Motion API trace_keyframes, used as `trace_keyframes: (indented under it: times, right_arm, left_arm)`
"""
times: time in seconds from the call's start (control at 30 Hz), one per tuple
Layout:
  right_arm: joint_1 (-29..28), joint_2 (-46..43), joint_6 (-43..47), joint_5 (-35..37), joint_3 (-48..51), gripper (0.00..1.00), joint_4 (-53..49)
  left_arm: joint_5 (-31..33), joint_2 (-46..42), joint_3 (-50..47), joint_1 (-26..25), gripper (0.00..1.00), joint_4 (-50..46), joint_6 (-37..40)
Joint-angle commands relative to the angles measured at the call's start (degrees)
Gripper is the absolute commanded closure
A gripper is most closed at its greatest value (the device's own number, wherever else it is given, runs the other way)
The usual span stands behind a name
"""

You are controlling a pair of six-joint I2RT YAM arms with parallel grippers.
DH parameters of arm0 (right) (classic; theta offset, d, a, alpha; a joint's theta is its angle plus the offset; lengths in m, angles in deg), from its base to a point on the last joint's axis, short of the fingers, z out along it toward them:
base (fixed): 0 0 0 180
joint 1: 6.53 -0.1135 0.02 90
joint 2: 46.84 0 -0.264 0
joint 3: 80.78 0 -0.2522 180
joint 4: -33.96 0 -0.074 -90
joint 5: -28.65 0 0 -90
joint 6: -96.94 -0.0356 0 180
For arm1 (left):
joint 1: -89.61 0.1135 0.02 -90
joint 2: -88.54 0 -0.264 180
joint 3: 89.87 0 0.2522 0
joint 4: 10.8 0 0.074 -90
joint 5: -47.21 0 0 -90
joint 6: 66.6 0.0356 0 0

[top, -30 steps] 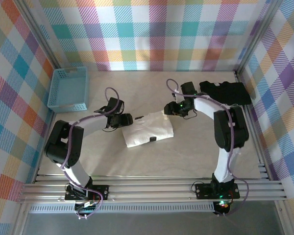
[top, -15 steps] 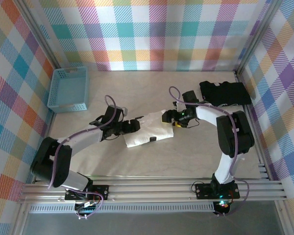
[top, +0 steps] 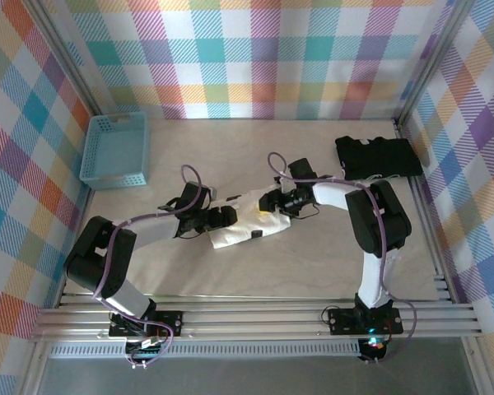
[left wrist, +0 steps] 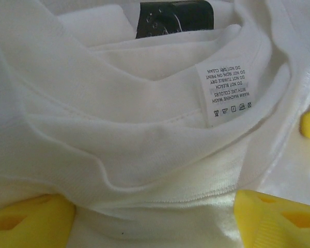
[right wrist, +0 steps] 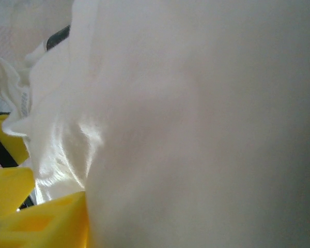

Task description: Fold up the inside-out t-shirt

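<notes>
The white inside-out t-shirt [top: 251, 220] lies folded into a small block mid-table. My left gripper [top: 225, 216] is at its left edge. In the left wrist view it [left wrist: 155, 222] stands open, its yellow fingers [left wrist: 31, 222] wide apart around the ribbed collar. The white care label [left wrist: 225, 93] and a black neck tag [left wrist: 175, 15] lie beyond. My right gripper [top: 272, 200] presses into the shirt's upper right edge. One yellow finger [right wrist: 46, 222] sits far out at the lower left of the right wrist view. White cloth [right wrist: 196, 129] drapes over the other finger.
A blue basket [top: 115, 148] stands at the back left. A black folded garment [top: 377, 156] lies at the back right. Bare tabletop [top: 230, 271] stretches in front of the shirt. Checked walls close in the sides and back.
The left gripper has slid right onto the shirt's left edge. The right gripper has moved left into the shirt's upper right edge. The shirt has stayed in place.
</notes>
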State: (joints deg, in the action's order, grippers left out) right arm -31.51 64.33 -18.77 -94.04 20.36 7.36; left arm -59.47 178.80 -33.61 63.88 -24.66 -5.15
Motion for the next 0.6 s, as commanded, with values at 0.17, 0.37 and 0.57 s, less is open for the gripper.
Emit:
trace_keyframes:
  times: [0.17, 0.37, 0.57]
  right_arm:
    - [2.0, -1.59, 2.81, 0.6, -1.55, 0.77, -1.26]
    - [6.64, -6.35, 17.2, 8.02, -8.0, 0.95, -14.73]
    - [13.13, -10.14, 33.87, 26.94, -18.87, 0.97, -25.99]
  left_arm:
    - [4.95, -5.66, 3.44, 0.63, 0.19, -7.55, 3.52]
    - [13.25, -14.12, 9.06, 1.0, 0.18, -18.43, 6.74]
    - [15.72, -23.08, 8.84, 0.97, 0.18, -21.94, 6.72]
